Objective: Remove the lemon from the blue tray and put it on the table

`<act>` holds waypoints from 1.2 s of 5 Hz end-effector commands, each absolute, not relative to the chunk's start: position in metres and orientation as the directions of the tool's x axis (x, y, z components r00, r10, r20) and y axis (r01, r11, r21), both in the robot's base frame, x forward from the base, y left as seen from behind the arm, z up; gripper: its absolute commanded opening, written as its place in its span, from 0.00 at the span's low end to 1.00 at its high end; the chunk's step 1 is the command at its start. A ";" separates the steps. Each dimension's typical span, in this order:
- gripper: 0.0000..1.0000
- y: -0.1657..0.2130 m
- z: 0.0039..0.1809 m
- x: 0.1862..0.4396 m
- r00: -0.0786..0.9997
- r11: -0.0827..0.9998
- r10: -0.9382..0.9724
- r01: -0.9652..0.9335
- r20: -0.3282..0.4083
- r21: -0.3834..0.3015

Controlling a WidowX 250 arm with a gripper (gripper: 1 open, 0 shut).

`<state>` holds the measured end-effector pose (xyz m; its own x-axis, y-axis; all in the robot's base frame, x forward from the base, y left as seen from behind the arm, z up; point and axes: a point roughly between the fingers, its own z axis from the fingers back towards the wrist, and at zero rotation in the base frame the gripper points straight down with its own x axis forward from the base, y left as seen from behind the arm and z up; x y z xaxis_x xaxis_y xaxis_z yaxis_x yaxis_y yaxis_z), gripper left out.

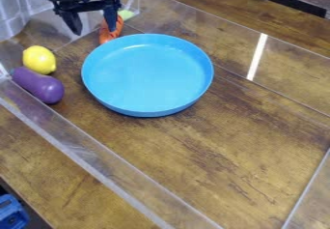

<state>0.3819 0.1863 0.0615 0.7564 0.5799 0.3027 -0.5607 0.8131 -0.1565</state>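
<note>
The yellow lemon [39,60] lies on the wooden table [194,156] at the far left, just above the purple eggplant [39,86] and clear of the blue tray [146,74]. The tray holds nothing. My black gripper [89,20] hangs open above the table behind the tray's far left rim, up and to the right of the lemon, with nothing between its fingers. It partly hides an orange carrot [114,25] behind it.
Clear raised edges [77,151] run along the table's left front and back. A bright glare streak [258,56] lies on the cover to the right of the tray.
</note>
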 end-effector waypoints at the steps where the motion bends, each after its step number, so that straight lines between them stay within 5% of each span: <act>1: 1.00 0.192 0.081 0.380 0.719 0.799 0.593 -0.580 0.363 -0.157; 3: 1.00 0.198 0.091 0.349 0.648 0.736 0.662 -0.656 0.376 -0.166; 4: 0.00 0.196 0.090 0.341 0.588 0.679 0.713 -0.715 0.382 -0.166; 5: 1.00 0.190 0.092 0.337 0.537 0.628 0.752 -0.759 0.382 -0.169; 6: 0.00 0.186 0.090 0.341 0.487 0.579 0.781 -0.800 0.391 -0.159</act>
